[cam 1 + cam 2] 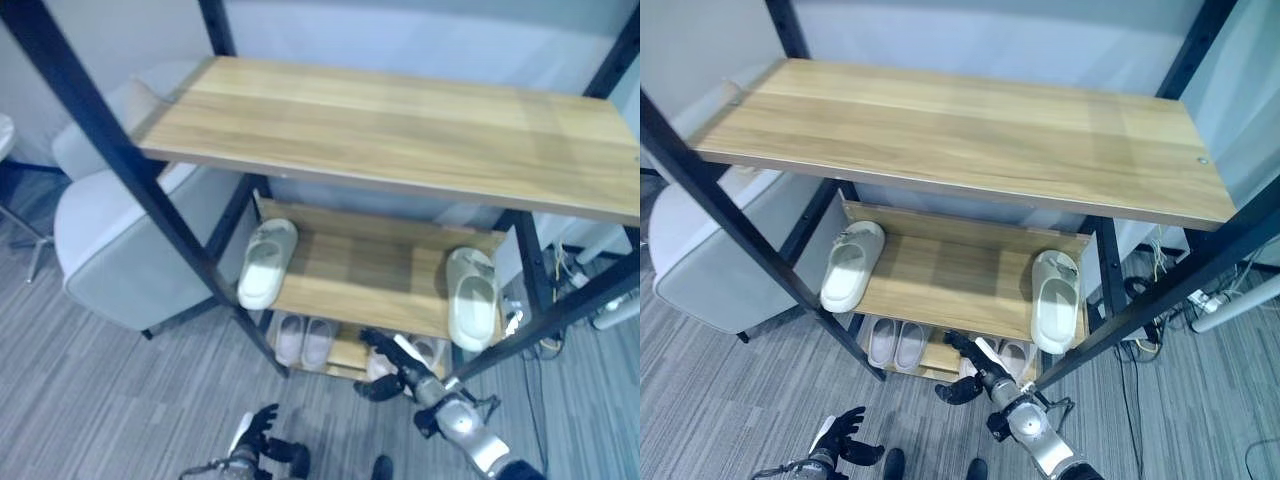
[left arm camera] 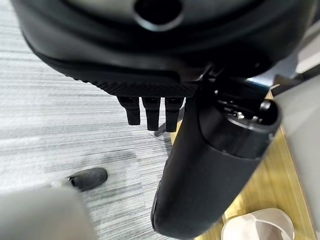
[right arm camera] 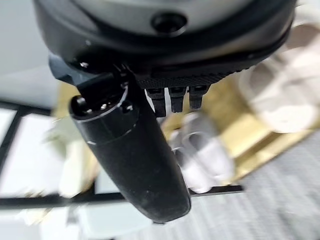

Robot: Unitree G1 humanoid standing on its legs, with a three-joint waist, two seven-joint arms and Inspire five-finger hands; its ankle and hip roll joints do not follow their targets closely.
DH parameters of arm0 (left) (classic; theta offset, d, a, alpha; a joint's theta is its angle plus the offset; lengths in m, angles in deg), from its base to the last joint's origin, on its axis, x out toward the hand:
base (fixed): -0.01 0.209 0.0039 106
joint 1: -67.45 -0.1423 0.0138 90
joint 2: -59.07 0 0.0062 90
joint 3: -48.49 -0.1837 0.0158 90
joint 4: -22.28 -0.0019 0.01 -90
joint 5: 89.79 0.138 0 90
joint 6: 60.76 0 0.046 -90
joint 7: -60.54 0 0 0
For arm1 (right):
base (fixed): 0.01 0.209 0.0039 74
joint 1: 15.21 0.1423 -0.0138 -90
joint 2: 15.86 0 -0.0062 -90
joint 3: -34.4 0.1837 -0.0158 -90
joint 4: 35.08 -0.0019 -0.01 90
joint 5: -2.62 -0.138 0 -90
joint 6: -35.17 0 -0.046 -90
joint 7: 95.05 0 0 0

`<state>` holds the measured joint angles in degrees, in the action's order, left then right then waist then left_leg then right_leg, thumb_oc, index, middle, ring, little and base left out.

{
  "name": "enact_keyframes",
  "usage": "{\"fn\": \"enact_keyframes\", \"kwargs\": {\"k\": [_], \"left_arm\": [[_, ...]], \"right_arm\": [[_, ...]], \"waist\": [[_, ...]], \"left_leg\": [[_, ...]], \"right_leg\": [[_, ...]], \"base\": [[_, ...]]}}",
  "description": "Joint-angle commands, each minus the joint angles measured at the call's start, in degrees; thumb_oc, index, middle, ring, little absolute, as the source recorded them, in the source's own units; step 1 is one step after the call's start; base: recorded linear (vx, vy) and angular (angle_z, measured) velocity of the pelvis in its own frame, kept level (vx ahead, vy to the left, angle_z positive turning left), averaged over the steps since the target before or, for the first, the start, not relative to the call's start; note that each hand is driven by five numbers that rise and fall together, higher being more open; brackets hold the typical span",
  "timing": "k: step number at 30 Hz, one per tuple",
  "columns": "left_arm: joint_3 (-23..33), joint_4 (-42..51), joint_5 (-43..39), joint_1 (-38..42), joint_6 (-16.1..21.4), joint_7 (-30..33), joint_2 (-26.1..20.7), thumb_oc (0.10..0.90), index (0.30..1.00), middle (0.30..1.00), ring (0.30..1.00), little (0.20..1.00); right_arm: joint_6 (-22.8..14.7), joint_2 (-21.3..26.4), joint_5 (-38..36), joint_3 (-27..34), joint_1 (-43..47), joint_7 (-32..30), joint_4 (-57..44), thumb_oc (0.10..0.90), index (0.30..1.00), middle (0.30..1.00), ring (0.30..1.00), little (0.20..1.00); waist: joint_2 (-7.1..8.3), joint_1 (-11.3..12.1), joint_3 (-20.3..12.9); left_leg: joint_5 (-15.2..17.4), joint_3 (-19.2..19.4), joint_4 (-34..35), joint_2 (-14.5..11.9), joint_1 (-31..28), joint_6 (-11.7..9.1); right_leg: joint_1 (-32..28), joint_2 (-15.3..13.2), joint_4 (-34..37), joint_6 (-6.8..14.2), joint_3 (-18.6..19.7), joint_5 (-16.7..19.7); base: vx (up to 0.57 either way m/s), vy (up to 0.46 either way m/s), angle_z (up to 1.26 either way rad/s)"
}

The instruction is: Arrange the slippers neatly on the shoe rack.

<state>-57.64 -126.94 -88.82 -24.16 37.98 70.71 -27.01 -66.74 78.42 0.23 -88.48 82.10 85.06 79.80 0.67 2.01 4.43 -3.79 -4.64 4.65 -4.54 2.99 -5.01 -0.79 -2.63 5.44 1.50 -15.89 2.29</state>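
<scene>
A wooden shoe rack [image 1: 400,130] with a black metal frame stands on grey carpet [image 1: 90,380], seen from above. Its top shelf is bare. On the middle shelf lie two pale slippers, well apart: the left slipper [image 1: 266,262] at the left end, its heel overhanging the front edge, and the right slipper [image 1: 471,297] at the right end, also reaching the front edge (bare wood lies between them). On the bottom shelf a pair of white slippers [image 1: 303,341] sits side by side at the left, with more slippers [image 1: 1012,357] partly hidden to the right. The right hand [image 1: 392,370] hovers in front of the bottom shelf, fingers relaxed and holding nothing. The left hand [image 1: 262,428] hangs low over the carpet, fingers loosely spread, empty. A grey chair [image 1: 120,240] stands just left of the rack.
</scene>
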Motion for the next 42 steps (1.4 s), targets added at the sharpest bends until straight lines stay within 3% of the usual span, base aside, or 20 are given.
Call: {"fn": "enact_keyframes", "kwargs": {"k": [1, 8, 16, 20, 26, 36, 42], "left_arm": [[-1.37, -5.98, 2.33, 1.84, 1.25, 1.20, 0.80, 0.800, 0.900, 0.900, 0.900, 0.900], [-1.00, -7.07, 2.83, 1.34, 0.75, 1.75, 0.99, 0.800, 0.900, 0.900, 0.900, 0.900], [-0.79, -6.64, 3.78, 0.15, 0.47, 2.35, 1.21, 0.800, 0.900, 0.900, 0.900, 0.900], [-0.94, -6.23, 4.58, -0.54, 0.33, 2.29, 0.89, 0.800, 0.900, 0.900, 0.900, 0.900], [-1.17, -6.45, 4.96, -0.89, 0.50, 1.90, 0.31, 0.800, 0.900, 0.900, 0.900, 0.900], [-1.47, -6.81, 4.37, -0.68, 0.74, 1.46, -0.55, 0.800, 0.900, 0.900, 0.900, 0.900], [-1.89, -7.55, 4.04, -0.39, 0.87, 1.08, -0.05, 0.800, 0.900, 0.900, 0.900, 0.900]], "right_arm": [[-4.59, -1.86, -2.96, -0.22, 3.97, -0.17, -6.95, 0.800, 0.900, 0.900, 0.900, 0.900], [-4.91, -0.98, -2.64, -0.04, 7.98, -1.71, -13.02, 0.800, 0.900, 0.900, 0.900, 0.900], [-3.81, 4.90, 13.03, 6.76, 12.57, -11.75, -16.91, 0.800, 0.900, 0.900, 0.900, 0.900], [-0.73, 8.21, 23.90, 9.00, 17.40, -17.48, -12.97, 0.800, 0.900, 0.900, 0.900, 0.900], [3.50, 11.44, 33.58, 8.28, 22.87, -21.14, -5.19, 0.800, 0.900, 0.900, 0.900, 0.900], [8.20, 15.26, 39.53, 5.59, 29.16, -22.50, 8.88, 0.800, 0.900, 0.900, 0.900, 0.900], [9.18, 17.35, 40.05, 4.17, 31.97, -22.32, 12.95, 0.800, 0.900, 0.900, 0.900, 0.900]], "waist": [[0.34, 1.75, -3.24], [0.56, 2.91, -3.54], [1.36, 3.86, -3.46], [2.27, 4.88, -3.06], [3.02, 5.86, -2.35], [4.11, 6.12, -2.17], [4.35, 5.80, -2.13]], "left_leg": [[1.38, 3.31, 0.36, -0.66, -0.37, -2.13], [2.39, 3.37, 0.36, -0.57, -2.05, -1.89], [3.56, 3.45, 0.36, -0.61, -2.74, -1.42], [4.14, 3.47, 0.36, -0.47, -2.59, -0.88], [4.80, 3.57, 0.36, -0.07, -2.57, -0.11], [5.48, 3.73, 0.36, 0.64, -2.48, 0.66], [5.50, 3.92, 0.36, 1.06, -1.71, 0.80]], "right_leg": [[-1.89, -1.96, -0.44, 4.10, 0.44, -3.52], [-3.52, -2.18, -0.44, 4.29, 0.35, -3.99], [-4.25, -2.45, -0.44, 4.76, -0.37, -4.29], [-4.17, -2.62, -0.44, 5.12, -0.41, -4.14], [-3.77, -2.98, -0.44, 5.36, 0.17, -3.71], [-3.26, -3.79, -0.44, 5.80, 0.62, -2.93], [-2.25, -4.32, -0.44, 6.17, 1.04, -2.43]], "base": [[0.08, 0.032, 0.04], [0.05, 0.030, 0.03], [0.03, 0.032, 0.03], [0.01, 0.037, 0.00], [0.01, 0.034, -0.01], [0.00, 0.023, -0.02], [0.00, 0.029, -0.04]]}}
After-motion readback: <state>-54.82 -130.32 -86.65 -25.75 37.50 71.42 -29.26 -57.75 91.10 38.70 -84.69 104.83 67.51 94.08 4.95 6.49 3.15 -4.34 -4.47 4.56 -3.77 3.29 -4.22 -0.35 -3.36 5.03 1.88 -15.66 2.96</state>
